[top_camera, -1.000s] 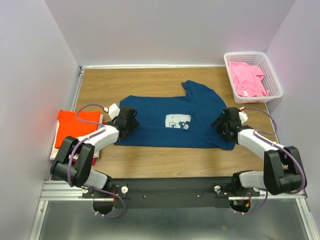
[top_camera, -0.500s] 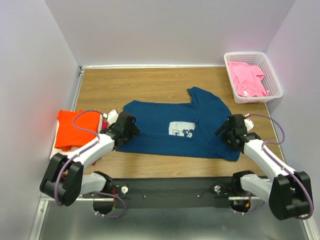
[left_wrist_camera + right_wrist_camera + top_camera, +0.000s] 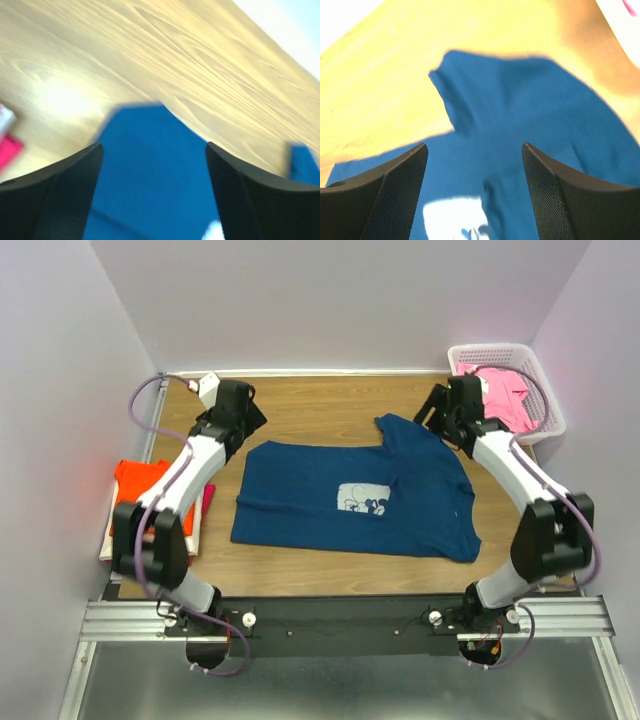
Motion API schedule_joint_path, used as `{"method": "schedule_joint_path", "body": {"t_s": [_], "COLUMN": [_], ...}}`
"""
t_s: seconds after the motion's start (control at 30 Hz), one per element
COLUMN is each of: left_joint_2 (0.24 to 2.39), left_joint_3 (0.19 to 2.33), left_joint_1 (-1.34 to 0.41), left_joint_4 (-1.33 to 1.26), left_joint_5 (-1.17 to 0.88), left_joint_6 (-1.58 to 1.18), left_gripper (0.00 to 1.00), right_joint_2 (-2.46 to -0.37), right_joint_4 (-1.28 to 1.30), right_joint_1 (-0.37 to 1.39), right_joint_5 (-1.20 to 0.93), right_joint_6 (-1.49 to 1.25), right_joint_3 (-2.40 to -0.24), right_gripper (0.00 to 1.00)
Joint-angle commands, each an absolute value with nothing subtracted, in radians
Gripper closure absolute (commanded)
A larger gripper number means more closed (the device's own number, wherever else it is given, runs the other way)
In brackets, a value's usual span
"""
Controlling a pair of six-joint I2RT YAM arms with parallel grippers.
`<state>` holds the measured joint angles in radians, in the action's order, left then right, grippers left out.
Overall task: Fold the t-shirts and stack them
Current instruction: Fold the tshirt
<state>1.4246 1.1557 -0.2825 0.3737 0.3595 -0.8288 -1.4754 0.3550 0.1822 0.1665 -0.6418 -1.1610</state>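
A dark navy t-shirt [image 3: 350, 495] with a white chest print [image 3: 362, 498] lies spread on the wooden table, one sleeve folded up at the far right. My left gripper [image 3: 248, 420] hovers open over its far left corner, with nothing between the fingers. In the left wrist view the navy cloth [image 3: 150, 170] shows below the open left gripper [image 3: 155, 150]. My right gripper [image 3: 432, 412] is open above the far right sleeve. The right wrist view looks down between the fingers of the right gripper [image 3: 475, 147] onto the shirt [image 3: 520, 125] and its print [image 3: 452, 215].
An orange t-shirt [image 3: 135, 495] lies folded on a small pile at the table's left edge, with magenta cloth [image 3: 207, 502] showing under it. A white lattice basket [image 3: 548, 415] at the far right corner holds a pink t-shirt [image 3: 505, 390].
Both arms have swung from the shirt's sides to its far edge. The navy shirt has slid slightly nearer and lies free.
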Motion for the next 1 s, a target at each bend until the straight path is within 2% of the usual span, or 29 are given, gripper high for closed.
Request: {"method": "schedule_joint_path", "body": {"t_s": [0.0, 0.03, 0.13, 0.27, 0.47, 0.83, 0.93, 0.97], "left_joint_2": [1.658, 1.695, 1.793, 1.922, 2.025, 2.077, 2.042, 2.034], "left_joint_3": [1.293, 1.319, 1.358, 1.413, 1.486, 1.442, 1.408, 1.404], "left_joint_1": [-0.230, -0.215, -0.196, -0.187, -0.186, -0.186, -0.186, -0.186], "left_joint_4": [0.451, 0.463, 0.451, 0.443, 0.462, 0.404, 0.373, 0.365], "left_joint_5": [0.408, 0.402, 0.348, 0.310, 0.295, 0.198, 0.184, 0.170], "left_joint_6": [-0.701, -0.695, -0.712, -0.713, -0.703, -0.703, -0.695, -0.687], "left_gripper": [0.15, 0.18, 0.18, 0.18, 0.19, 0.23, 0.29, 0.36], "right_joint_2": [-1.652, -1.686, -1.779, -1.812, -1.752, -1.635, -1.621, -1.618], "right_joint_4": [0.310, 0.304, 0.262, 0.245, 0.206, 0.196, 0.193, 0.193], "right_joint_1": [0.183, 0.184, 0.190, 0.262, 0.295, 0.293, 0.295, 0.295], "right_joint_5": [0.129, 0.108, -0.117, -0.048, -0.037, -0.012, -0.014, -0.012], "right_joint_6": [-0.488, -0.464, -0.451, -0.446, -0.454, -0.453, -0.453, -0.453], "right_joint_3": [-1.302, -1.324, -1.373, -1.349, -1.220, -1.106, -1.086, -1.083], "right_gripper": [0.18, 0.18, 0.29, 0.30, 0.30, 0.30, 0.30, 0.30]}}
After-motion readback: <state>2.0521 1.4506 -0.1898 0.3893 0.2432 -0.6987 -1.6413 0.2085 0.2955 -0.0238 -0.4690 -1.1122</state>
